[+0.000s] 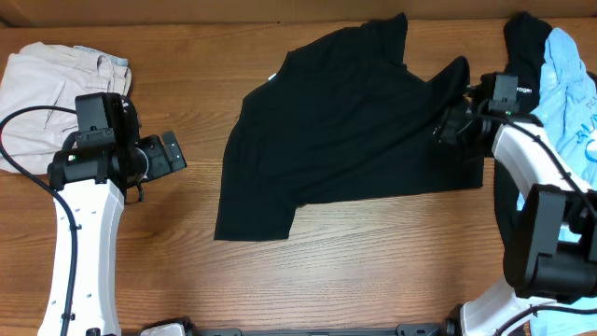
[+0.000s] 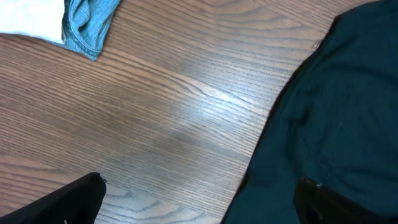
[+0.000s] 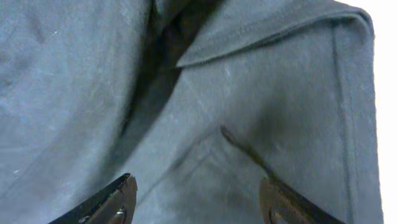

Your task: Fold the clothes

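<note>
The clothes, a plain black T-shirt (image 1: pixel 345 121), lie spread across the middle of the wooden table, with a small white neck label (image 1: pixel 272 77) at the upper left edge. My right gripper (image 1: pixel 443 126) hovers over the shirt's right side near a bunched sleeve. In the right wrist view that gripper (image 3: pixel 196 186) is open, its fingers apart above wrinkled dark fabric (image 3: pixel 93 74) and a folded hem. My left gripper (image 1: pixel 173 154) is open over bare wood, left of the shirt. In the left wrist view the left gripper (image 2: pixel 199 186) spans wood and the shirt's edge (image 2: pixel 336 112).
A beige garment (image 1: pixel 47 79) lies crumpled at the far left. A light-blue T-shirt (image 1: pixel 569 84) and another black garment (image 1: pixel 527 37) are piled at the right edge. A bit of blue denim-like cloth (image 2: pixel 87 25) shows in the left wrist view.
</note>
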Tool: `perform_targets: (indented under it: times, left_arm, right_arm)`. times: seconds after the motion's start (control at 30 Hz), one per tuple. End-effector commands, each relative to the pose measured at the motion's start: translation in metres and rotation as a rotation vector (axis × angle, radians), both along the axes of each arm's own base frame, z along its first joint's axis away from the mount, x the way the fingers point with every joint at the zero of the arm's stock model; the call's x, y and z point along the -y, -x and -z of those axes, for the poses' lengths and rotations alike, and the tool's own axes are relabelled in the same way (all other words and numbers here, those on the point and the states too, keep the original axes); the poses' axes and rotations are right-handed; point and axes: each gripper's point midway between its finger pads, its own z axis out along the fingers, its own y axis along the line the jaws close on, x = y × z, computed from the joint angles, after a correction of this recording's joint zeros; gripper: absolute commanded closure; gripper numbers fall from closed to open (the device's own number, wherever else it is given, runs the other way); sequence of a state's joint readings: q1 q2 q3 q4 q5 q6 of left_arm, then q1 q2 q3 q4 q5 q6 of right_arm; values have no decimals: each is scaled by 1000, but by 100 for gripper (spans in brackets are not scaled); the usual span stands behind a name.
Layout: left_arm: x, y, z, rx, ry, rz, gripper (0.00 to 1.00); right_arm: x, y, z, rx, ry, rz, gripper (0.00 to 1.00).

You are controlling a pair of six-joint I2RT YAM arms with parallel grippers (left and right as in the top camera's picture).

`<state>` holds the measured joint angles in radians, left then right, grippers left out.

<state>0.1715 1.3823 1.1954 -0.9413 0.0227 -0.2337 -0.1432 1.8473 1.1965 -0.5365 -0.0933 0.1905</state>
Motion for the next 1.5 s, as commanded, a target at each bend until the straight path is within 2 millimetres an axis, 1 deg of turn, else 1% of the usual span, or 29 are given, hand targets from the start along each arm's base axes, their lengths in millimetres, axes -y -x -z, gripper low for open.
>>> perform_targets:
  times: [0.0, 0.1, 0.2, 0.27, 0.37, 0.43, 0.47, 0.53, 0.57, 0.6, 0.63, 0.7, 0.73, 0.77, 0.83, 0.9, 0.93, 0.97, 1.0, 1.03, 1.07, 1.2, 1.23, 1.27, 1.33, 1.4, 1.47]
  left_arm:
    - [0, 0, 3, -5, -3, 2, 0]
    - [0, -1, 3, -2, -3, 2, 0]
    - [0, -1, 3, -2, -4, 2, 0]
    - [0, -1, 3, -2, -4, 2, 0]
    - [0, -2, 3, 2, -4, 2, 0]
    - [0, -3, 2, 6, -5, 2, 0]
    - [0, -3, 2, 7, -5, 2, 0]
    - [0, -3, 2, 8, -5, 2, 0]
    - [-1, -3, 2, 9, -6, 2, 0]
    - [-1, -4, 2, 12, -6, 2, 0]
    - [-1, -5, 1, 15, -7, 2, 0]
    - [-1, -6, 1, 21, -7, 2, 0]
    - [-1, -6, 0, 22, -8, 2, 0]
    - [-1, -6, 0, 23, -8, 2, 0]
    - [-1, -7, 0, 24, -10, 2, 0]
    - [-1, -6, 0, 22, -12, 9, 0]
    - [-1, -6, 0, 21, -12, 9, 0]
    - [-1, -6, 0, 21, -13, 11, 0]
    - [-1, -6, 0, 21, -15, 17, 0]
    - [-1, -5, 1, 18, -18, 23, 0]
    - [-1, -4, 1, 13, -17, 23, 0]
    - [0, -1, 3, -1, -18, 30, 0]
    - [0, -1, 3, -1, -19, 34, 0]
    - [0, -1, 3, -2, -22, 39, 0]
    - [0, -1, 3, -3, -30, 56, 0]
    - [0, -1, 3, -6, -42, 81, 0]
    - [0, -1, 3, -7, -51, 97, 0]
  right_arm:
    - [1, 0, 18, -2, 29, -36, 34]
    - [2, -5, 28, 3, 31, -36, 39]
    - [2, -7, 42, -8, 28, -35, 47]
    - [2, -7, 43, -11, 28, -35, 53]
    - [3, -7, 42, -9, 28, -34, 70]
    - [3, -8, 41, -7, 27, -30, 77]
    - [3, -9, 39, -7, 25, -26, 84]
    - [3, -10, 33, -9, 23, -24, 96]
    - [3, -11, 26, -5, 24, -24, 96]
    - [3, -11, 15, -1, 24, -24, 96]
    - [3, -11, -1, 4, 24, -23, 96]
    - [2, -6, -27, 0, 9, -1, 96]
    - [1, -4, -34, 0, 8, 1, 96]
    - [0, 4, -42, -16, -3, 20, 96]
    - [-7, 17, -43, -60, -34, 14, 96]
    - [-21, 40, -42, -145, -105, 11, 96]
    - [-29, 55, -46, -191, -137, 3, 96]
    - [-32, 70, -52, -228, -146, 3, 96]
    - [-32, 78, -56, -245, -148, 5, 96]
    - [-36, 101, -69, -291, -155, 8, 96]
    - [-37, 110, -75, -303, -157, 14, 96]
    - [-38, 162, -103, -391, -164, 155, 96]
    - [-39, 168, -104, -400, -169, 176, 96]
    - [-40, 179, -104, -416, -177, 204, 96]
    - [-41, 200, -98, -461, -181, 287, 96]
    - [-46, 227, -83, -534, -200, 405, 96]
    - [-51, 251, -67, -602, -208, 486, 96]
